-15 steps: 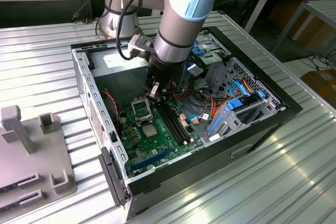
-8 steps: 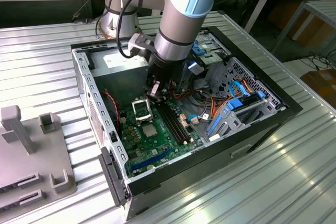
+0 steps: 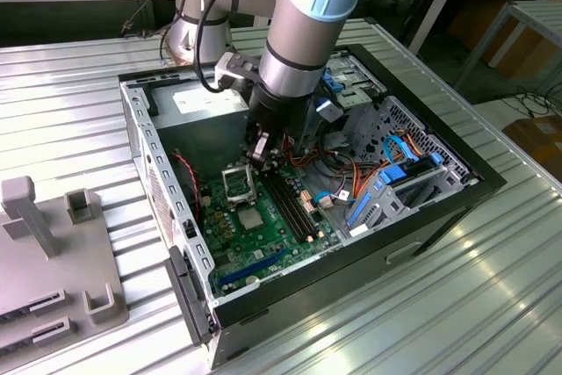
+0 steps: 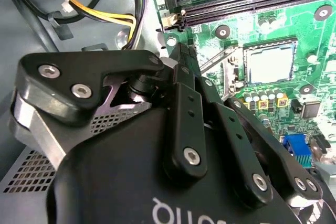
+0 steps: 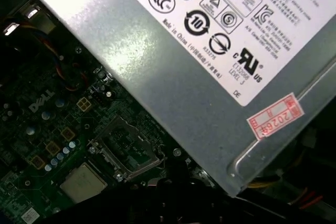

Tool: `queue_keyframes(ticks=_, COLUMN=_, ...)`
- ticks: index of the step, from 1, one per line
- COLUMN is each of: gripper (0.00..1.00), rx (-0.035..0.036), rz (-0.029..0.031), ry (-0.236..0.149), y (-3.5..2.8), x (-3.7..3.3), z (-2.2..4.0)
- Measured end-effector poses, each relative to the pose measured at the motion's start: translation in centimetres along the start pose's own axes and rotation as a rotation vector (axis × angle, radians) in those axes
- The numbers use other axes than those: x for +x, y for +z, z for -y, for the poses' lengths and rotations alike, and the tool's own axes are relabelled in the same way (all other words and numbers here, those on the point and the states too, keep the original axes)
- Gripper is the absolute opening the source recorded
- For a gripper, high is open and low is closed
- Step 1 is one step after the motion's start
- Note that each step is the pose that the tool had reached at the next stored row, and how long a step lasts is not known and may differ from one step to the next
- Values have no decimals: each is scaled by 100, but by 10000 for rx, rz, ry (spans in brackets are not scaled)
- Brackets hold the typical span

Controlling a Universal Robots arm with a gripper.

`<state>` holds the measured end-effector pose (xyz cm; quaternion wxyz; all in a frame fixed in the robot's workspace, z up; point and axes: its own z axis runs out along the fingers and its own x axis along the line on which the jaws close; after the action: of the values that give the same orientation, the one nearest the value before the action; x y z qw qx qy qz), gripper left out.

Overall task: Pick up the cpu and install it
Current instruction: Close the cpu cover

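Exterior view: the tool (image 3: 257, 148) is seen low inside the open case (image 3: 139, 133), near the cpu (image 3: 248, 219), which lies flat on the board (image 3: 268, 248) just beside the hinged frame (image 3: 237, 183). Second wrist view: it cannot be told if the tool (image 4: 181, 59) is apart or together; the cables (image 4: 105, 17) nearby could be snagged. First wrist view: the power supply (image 5: 184, 87) is shown close, so it might be struck.

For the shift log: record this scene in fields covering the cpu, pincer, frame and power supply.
cpu: lies flat on the green board, not held
pincer: inside the case, above the board, apart from the cpu
frame: silver-grey, hinged open, next to the cpu
power supply: grey box at the case's far end
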<state>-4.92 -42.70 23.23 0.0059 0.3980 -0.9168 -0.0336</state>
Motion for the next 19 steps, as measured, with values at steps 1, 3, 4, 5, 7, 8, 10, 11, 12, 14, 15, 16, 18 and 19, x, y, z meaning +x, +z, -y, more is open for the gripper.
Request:
queue_keyframes(ticks=1, gripper=11, rx=27, rz=-30, ry=-1, y=-8, x=0, z=0)
queue_keyframes(ticks=3, gripper=11, rx=84, rz=-90, ry=-2, y=-22, x=0, z=-1)
queue_keyframes(ticks=4, gripper=11, rx=119, rz=-129, ry=-3, y=-32, x=0, z=-2)
queue_keyframes(ticks=5, gripper=11, rx=150, rz=-163, ry=-4, y=-40, x=-1, z=-3)
queue_keyframes(ticks=7, gripper=11, rx=251, rz=-274, ry=-5, y=-55, x=-1, z=-3)
queue_keyframes(ticks=8, gripper=11, rx=276, rz=-302, ry=-7, y=-60, x=-1, z=-4)
queue_keyframes(ticks=10, gripper=11, rx=322, rz=-352, ry=-12, y=-74, x=-1, z=-4)
queue_keyframes(ticks=11, gripper=11, rx=337, rz=-367, ry=-17, y=-81, x=-1, z=-5)
queue_keyframes(ticks=12, gripper=11, rx=350, rz=-381, ry=-26, y=-89, x=-2, z=-6)
queue_keyframes(ticks=14, gripper=11, rx=367, rz=-403, ry=-89, y=-113, x=-2, z=-7)
queue_keyframes(ticks=15, gripper=11, rx=370, rz=-407, ry=-119, y=-120, x=-2, z=-8)
queue_keyframes(ticks=16, gripper=11, rx=371, rz=-410, ry=-153, y=-126, x=-2, z=-8)
queue_keyframes(ticks=18, gripper=11, rx=371, rz=-415, ry=-314, y=-137, x=-2, z=-10)
queue_keyframes(ticks=19, gripper=11, rx=371, rz=-418, ry=-387, y=-138, x=-1, z=-11)
